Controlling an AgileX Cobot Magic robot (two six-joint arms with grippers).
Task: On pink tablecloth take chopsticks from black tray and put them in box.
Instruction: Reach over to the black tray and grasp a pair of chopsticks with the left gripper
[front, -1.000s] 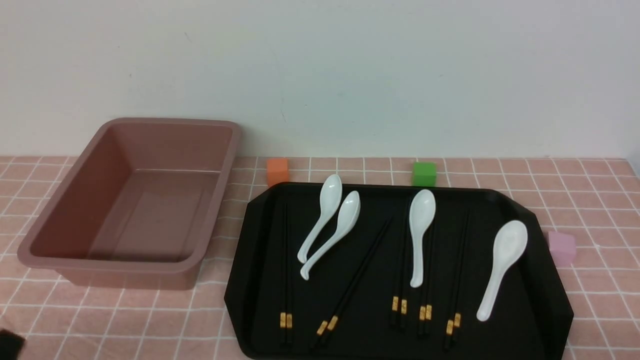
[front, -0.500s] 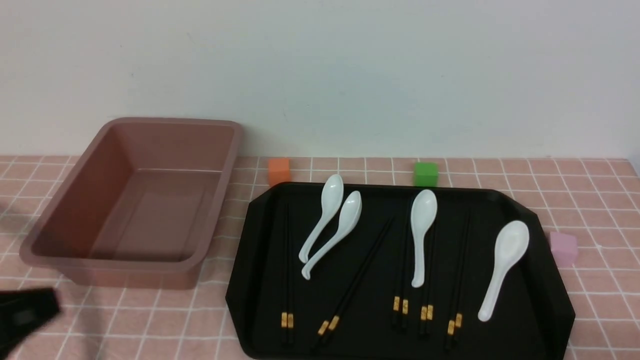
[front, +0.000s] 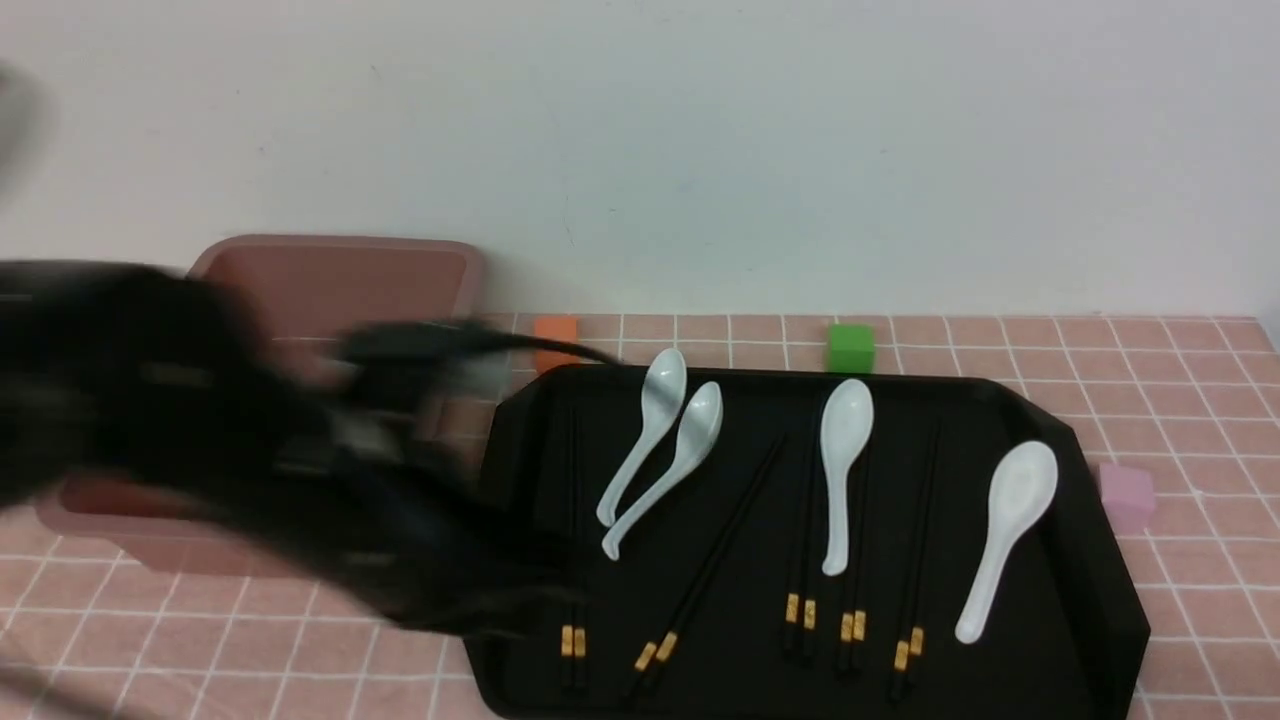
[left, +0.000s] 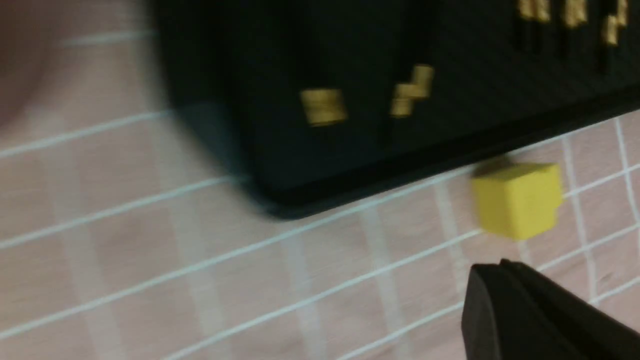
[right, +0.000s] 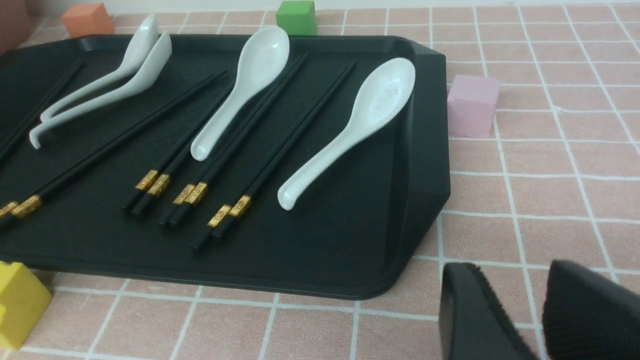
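Left pincer: clenched, fingers together, no chopstick between them. In the front view it is motion-blurred with its arm, reaching in from the left over the box and the left edge of the tray; exact tip position and any contact cannot be told.

Black tray: reaches from beneath the blurred left pincer away to its right, resting on the pink tablecloth.

Chopsticks: five pairs, all lying in the tray, gold bands toward the robot. One pair is closest to the left pincer, partly hidden by the blur; the second lies slanted to its right, the other three farther right.

White spoons: four, in the tray. Two lie near each other, right of the left pincer; one is among the chopsticks, one farthest right.

Box: behind and to the left of the left pincer, partly covered by the arm.

Right pincer: released, fingers parted, nothing between them; apart from the tray.

Cubes: orange and green beyond the tray, pink at its right side, yellow cube by its near edge.
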